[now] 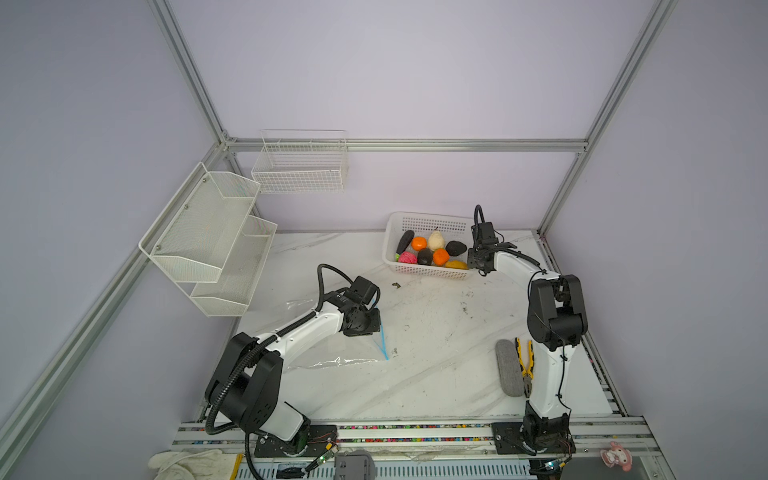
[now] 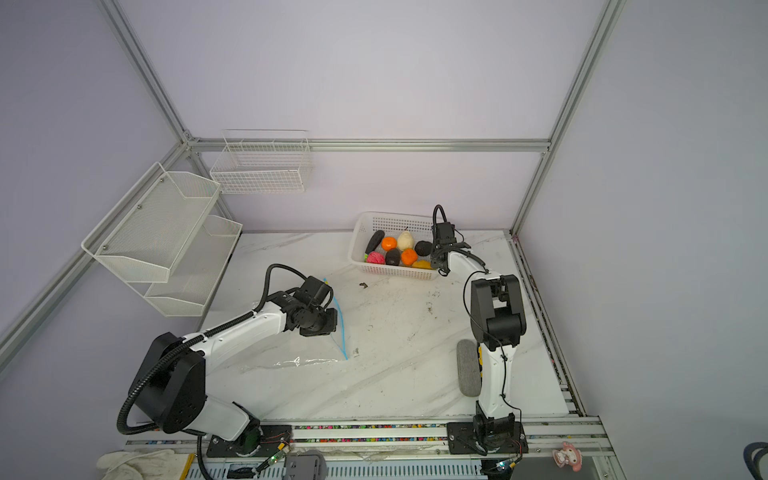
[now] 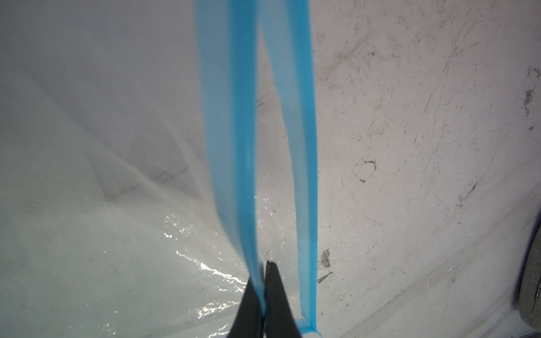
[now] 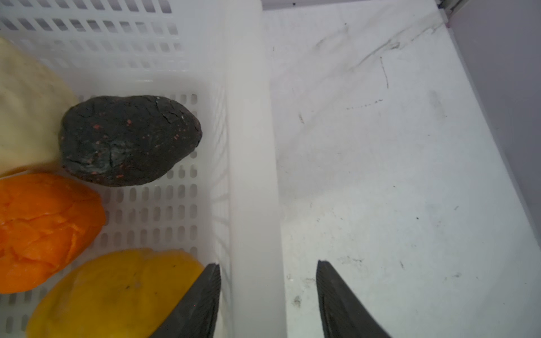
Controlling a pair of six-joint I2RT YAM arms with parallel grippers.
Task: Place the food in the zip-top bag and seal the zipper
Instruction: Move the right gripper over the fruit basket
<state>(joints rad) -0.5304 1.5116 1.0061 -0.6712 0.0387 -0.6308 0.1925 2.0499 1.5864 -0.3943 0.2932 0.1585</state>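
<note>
Left wrist view shows the left claw (image 3: 265,269) pinching the light-blue zipper (image 3: 234,146) of the zip-top bag (image 3: 117,204), whose clear film drapes onto the scuffed, marbled white tabletop (image 3: 409,175) (lilac walls (image 1: 415,83) enclose it). The right claw (image 4: 268,263) stands spread astride the wall of the white basket (image 4: 251,146), with the food (image 4: 128,140) inside.

Left arm (image 1: 307,328), right arm (image 1: 546,382): white links, black joints, black cables.

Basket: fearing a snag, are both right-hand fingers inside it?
No, one finger is inside the basket beside the yellow fruit, the other outside over the table.
</note>
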